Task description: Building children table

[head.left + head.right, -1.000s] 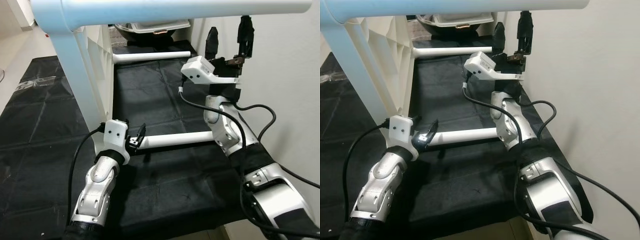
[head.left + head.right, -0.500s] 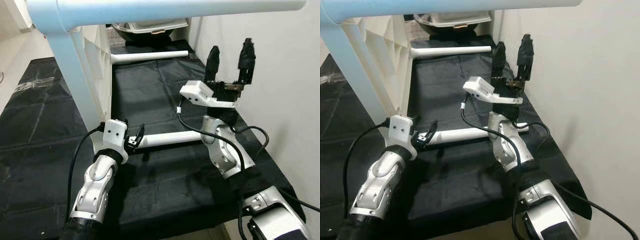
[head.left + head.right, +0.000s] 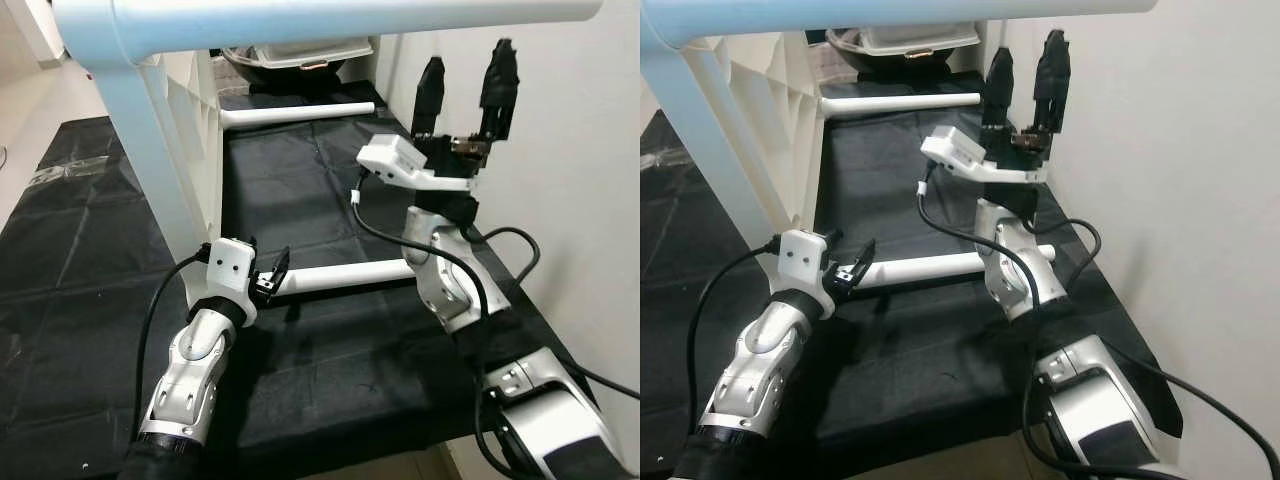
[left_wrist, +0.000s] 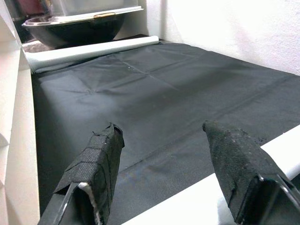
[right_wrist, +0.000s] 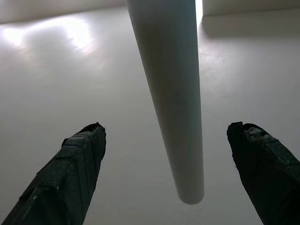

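Above the black mat's right edge, our right gripper (image 3: pixel 466 85) points up, fingers spread and empty, toward the leg (image 5: pixel 171 93) overhead; left gripper (image 3: pixel 268 277), open, is above the rod (image 3: pixel 345 275) lying crosswise.

frame (image 3: pixel 150 170) left, wall (image 3: pixel 580 150) right — rod (image 3: pixel 345 275) between

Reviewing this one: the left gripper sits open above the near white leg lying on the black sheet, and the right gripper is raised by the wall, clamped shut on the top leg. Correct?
Not quite. The right gripper is raised by the wall but open, holding nothing; the right wrist view shows its fingers spread, apart from the top leg. The rest holds: the left gripper sits open above the near white leg on the black sheet.
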`<state>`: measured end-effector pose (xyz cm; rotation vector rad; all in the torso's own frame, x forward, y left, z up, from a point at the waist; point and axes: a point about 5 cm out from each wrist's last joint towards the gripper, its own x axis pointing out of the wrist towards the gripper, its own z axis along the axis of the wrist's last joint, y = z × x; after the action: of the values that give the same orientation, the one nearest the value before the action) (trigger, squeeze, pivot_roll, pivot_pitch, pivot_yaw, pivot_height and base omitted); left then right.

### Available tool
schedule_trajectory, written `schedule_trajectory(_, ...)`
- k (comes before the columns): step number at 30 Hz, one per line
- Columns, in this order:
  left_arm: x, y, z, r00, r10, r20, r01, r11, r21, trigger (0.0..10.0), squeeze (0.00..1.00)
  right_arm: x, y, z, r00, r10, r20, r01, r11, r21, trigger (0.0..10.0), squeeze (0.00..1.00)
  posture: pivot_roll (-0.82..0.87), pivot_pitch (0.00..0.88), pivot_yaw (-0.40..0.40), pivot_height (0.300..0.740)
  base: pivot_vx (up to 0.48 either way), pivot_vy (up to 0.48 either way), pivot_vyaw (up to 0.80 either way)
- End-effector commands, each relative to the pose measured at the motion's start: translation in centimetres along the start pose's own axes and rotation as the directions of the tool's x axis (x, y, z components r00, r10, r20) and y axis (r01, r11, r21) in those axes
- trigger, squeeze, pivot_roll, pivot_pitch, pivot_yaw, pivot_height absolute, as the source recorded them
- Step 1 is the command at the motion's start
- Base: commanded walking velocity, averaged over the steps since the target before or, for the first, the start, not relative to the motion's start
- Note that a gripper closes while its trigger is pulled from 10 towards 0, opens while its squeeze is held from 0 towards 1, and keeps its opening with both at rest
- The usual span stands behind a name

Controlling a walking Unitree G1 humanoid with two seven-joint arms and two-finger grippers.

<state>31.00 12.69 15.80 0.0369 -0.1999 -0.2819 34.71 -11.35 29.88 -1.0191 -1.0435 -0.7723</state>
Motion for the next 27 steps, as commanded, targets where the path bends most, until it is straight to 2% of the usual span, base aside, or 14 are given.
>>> schedule_trajectory(1, -0.2, 0.3, -0.4, 1.0, 0.005, -0.014, -0.005, 1.0, 0.011, 10.0, 0.0, 0.5, 0.2, 0.2, 0.999, -0.015, 0.031, 0.015, 1.0, -0.013, 10.0, 0.0, 0.0, 0.138, 0.035, 0.74, 0.0, 0.0, 0.0)
schedule_trajectory(4, -0.2, 0.5, -0.4, 1.0, 0.01, -0.012, -0.01, 1.0, 0.016, 10.0, 0.0, 2.1, 0.3, 0.1, 0.997, -0.055, 0.05, 0.057, 0.997, -0.041, 10.0, 0.0, 0.01, 0.137, 0.032, 0.74, 0.0, 0.0, 0.0)
schedule_trajectory(16, -0.2, 0.8, -0.3, 1.0, 0.018, -0.007, -0.018, 1.0, 0.018, 10.0, 0.0, 3.7, 0.8, 0.4, 0.995, -0.085, 0.059, 0.088, 0.994, -0.062, 10.0, 0.0, 0.01, 0.135, 0.031, 0.74, 0.0, 0.0, 0.0)
schedule_trajectory(27, -0.2, 1.8, -0.2, 0.999, 0.05, -0.005, -0.05, 0.998, 0.032, 10.0, 0.0, 5.4, 1.1, 1.0, 0.988, -0.129, 0.083, 0.134, 0.989, -0.06, 10.0, 0.0, 0.0, 0.134, 0.02, 0.74, 0.0, 0.0, 0.0)
